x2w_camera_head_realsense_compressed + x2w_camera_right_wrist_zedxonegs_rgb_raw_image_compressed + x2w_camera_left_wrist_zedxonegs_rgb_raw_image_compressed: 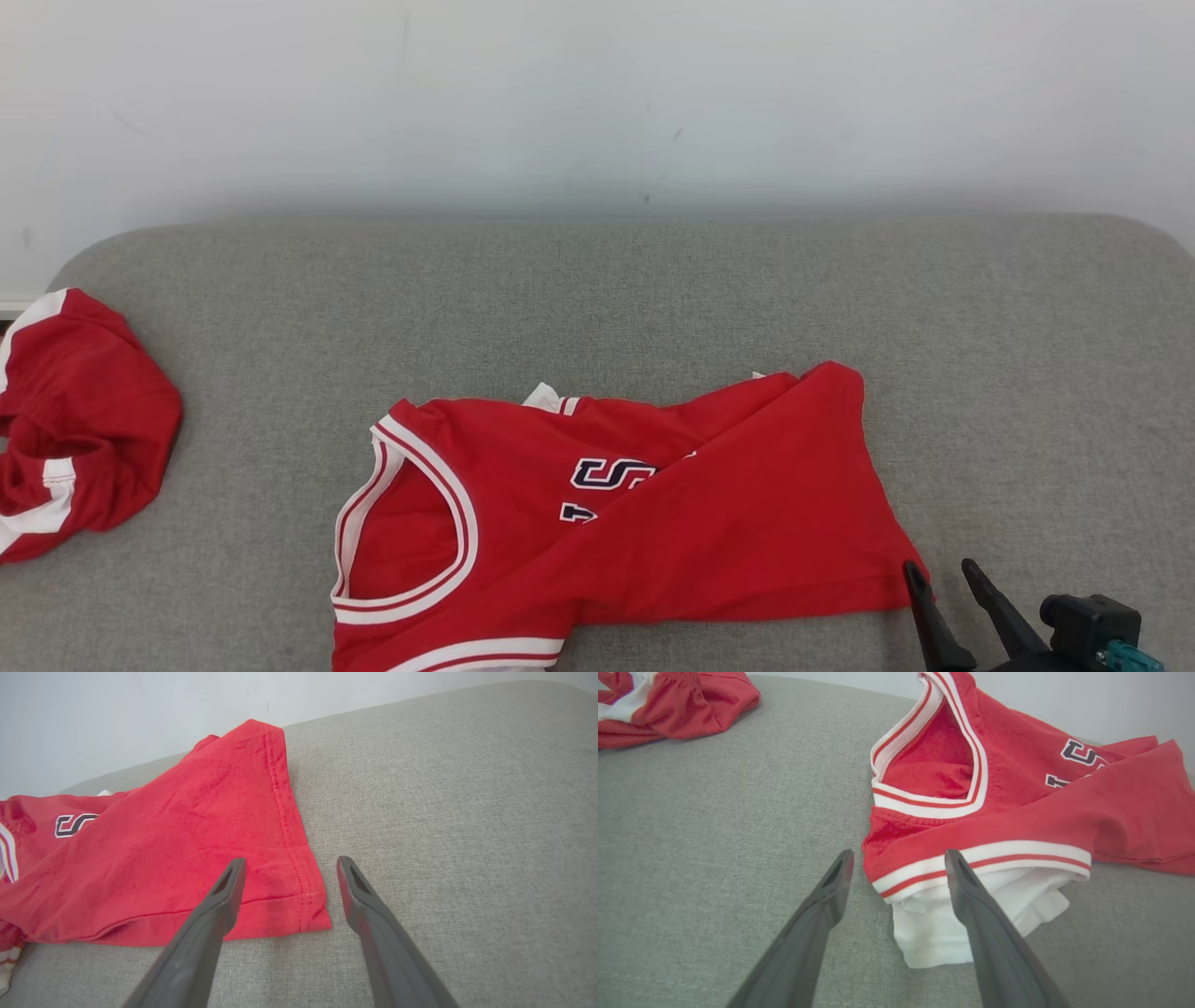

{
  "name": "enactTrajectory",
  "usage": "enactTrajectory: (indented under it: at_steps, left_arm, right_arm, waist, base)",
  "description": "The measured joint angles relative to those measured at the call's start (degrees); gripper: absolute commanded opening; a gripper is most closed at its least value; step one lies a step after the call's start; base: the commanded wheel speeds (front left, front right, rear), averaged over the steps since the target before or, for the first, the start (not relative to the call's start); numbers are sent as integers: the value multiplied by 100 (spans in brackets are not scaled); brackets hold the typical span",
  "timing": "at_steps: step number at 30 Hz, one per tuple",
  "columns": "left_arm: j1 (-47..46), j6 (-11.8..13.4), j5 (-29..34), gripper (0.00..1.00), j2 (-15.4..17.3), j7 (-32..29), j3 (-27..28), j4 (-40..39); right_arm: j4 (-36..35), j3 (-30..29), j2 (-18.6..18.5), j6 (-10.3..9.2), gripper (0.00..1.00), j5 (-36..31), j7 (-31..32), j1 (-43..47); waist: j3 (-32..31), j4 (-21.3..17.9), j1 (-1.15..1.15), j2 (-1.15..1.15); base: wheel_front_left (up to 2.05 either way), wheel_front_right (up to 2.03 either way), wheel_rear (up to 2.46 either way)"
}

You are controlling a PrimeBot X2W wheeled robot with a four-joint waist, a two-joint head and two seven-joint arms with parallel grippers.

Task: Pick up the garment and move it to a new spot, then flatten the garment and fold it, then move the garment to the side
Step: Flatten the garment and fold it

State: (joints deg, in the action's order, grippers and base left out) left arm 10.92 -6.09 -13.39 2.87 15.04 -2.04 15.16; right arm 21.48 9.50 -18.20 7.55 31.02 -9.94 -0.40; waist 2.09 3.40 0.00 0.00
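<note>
On the grey woven cushion [653, 299], the red jersey with white-striped trim [653, 504] lies partly folded, long axis left-right. The right gripper [290, 860] gapes empty at its hem corner. The left gripper [899, 852], also wide and empty, seemingly straddles the banded armhole.

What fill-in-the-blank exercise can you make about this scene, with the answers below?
1. The jersey lying on the grey cushion is mainly ____ in colour.
2. The right gripper beside the jersey has its jaws ____.
3. Before the left gripper, the fabric poking out under the striped band is ____.
4. A second red garment lies at the head view's ____ edge.
Answers: red; open; white; left.
</note>
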Motion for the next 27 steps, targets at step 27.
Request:
enactTrajectory:
  at_steps: [27]
  left_arm:
    - [-380, -107, -782, 100, 3, 1, -493, 1406]
  right_arm:
    - [1852, 454, 97, 0, 93, -110, -174, -1160]
  waist:
    - [245, 61, 0, 0]
  base:
    - [0, 0, 0]
